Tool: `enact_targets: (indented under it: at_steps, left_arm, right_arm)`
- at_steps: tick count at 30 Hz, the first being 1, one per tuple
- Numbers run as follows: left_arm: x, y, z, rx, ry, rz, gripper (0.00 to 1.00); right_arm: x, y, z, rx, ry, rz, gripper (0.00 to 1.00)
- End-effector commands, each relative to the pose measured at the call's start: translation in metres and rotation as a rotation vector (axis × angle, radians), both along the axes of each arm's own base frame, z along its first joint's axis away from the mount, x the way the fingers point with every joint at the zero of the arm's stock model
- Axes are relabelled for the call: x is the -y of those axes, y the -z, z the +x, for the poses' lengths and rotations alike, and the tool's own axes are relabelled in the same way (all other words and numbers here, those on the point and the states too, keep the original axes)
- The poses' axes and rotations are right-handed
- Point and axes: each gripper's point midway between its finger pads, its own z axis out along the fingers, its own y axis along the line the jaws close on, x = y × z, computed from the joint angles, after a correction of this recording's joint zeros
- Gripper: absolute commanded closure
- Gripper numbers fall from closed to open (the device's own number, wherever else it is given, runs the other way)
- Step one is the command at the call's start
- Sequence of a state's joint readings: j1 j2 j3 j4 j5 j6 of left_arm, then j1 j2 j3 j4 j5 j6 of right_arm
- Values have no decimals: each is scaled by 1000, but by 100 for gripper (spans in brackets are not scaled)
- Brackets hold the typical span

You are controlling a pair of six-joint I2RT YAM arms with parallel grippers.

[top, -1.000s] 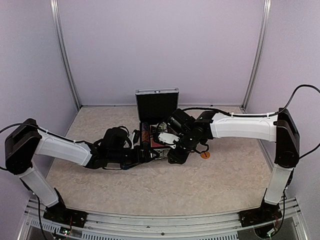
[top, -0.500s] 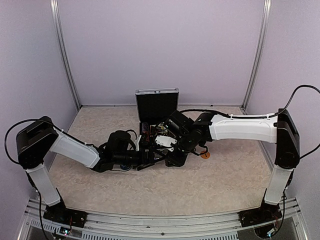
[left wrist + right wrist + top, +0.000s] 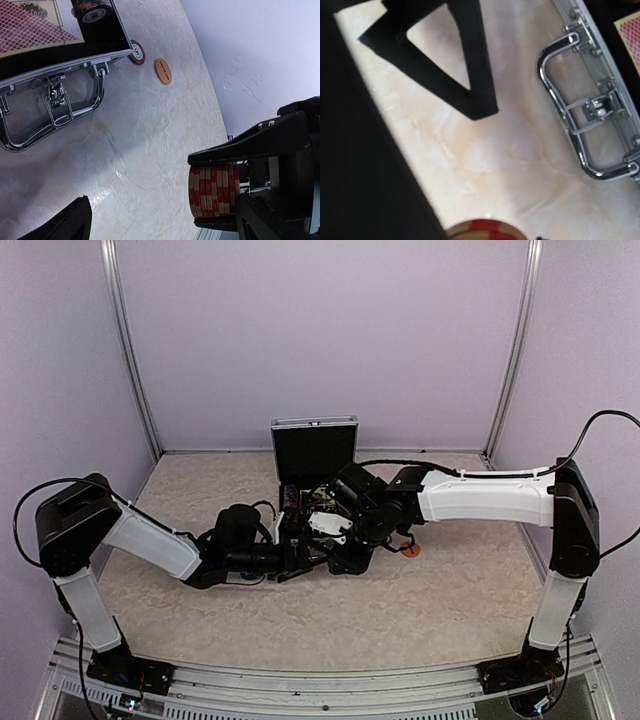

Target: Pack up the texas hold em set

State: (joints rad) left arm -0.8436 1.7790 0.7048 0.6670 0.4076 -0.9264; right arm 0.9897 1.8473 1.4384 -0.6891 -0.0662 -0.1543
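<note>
Starting nearest the arm bases, the left gripper (image 3: 303,560) lies low over the table (image 3: 300,630), its fingers spread wide with nothing between them. Just at its 3 o'clock, the right gripper (image 3: 345,552) is pinching a short stack of chips (image 3: 214,192) by the chips' round rims, with the stack on its side. The stack clears the tabletop. The chips are orange-red with pale edge stripes. I judge them stiff, smooth and fairly dense for their size. Clamped by their rims they make a firm column, but a slack grip or a sideways knock could let the middle ones slide out. The hold therefore belongs on the rims, square to the stack's axis.

At 12 o'clock from both grippers sits the case (image 3: 30,84), open. It has a ribbed silver rim and black lining, and its chrome handle (image 3: 55,107) and latch face the arms. Inside are a red lattice-backed deck (image 3: 35,25) and a row of chips (image 3: 92,10). One loose chip (image 3: 137,51) leans on the case's front corner. An orange oval button (image 3: 162,71) lies flat just beyond it, at 3 o'clock of the right gripper in the top view. Both look thin and likely awkward to lift off the table. Farthest off, the lid (image 3: 315,450) stands upright.
</note>
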Motion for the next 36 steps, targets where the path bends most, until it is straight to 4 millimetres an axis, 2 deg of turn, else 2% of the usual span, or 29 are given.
enact_targets:
  at_steps: [1,11,17,25,31,36]
  left_arm:
    - [4,-15,3,40,-19,-61,1]
    - [-1,-30,1,97,-36,-90,1]
    - [3,-40,-5,129,-3,-126,1]
    - [18,-34,-13,139,73,-124,1]
    - [24,-28,-14,130,100,-125,1]
    - [24,-31,-13,140,104,-141,1]
  right_arm:
    - [-3,3,-13,-6,-42,-2,100]
    - [1,12,-15,-14,-40,-26,100]
    - [1,14,-17,-25,-45,-26,100]
    - [-3,4,-23,-32,-67,7,100]
    - [-7,1,-31,-41,-99,21,100]
    - [-10,-3,-36,-43,-121,36,100]
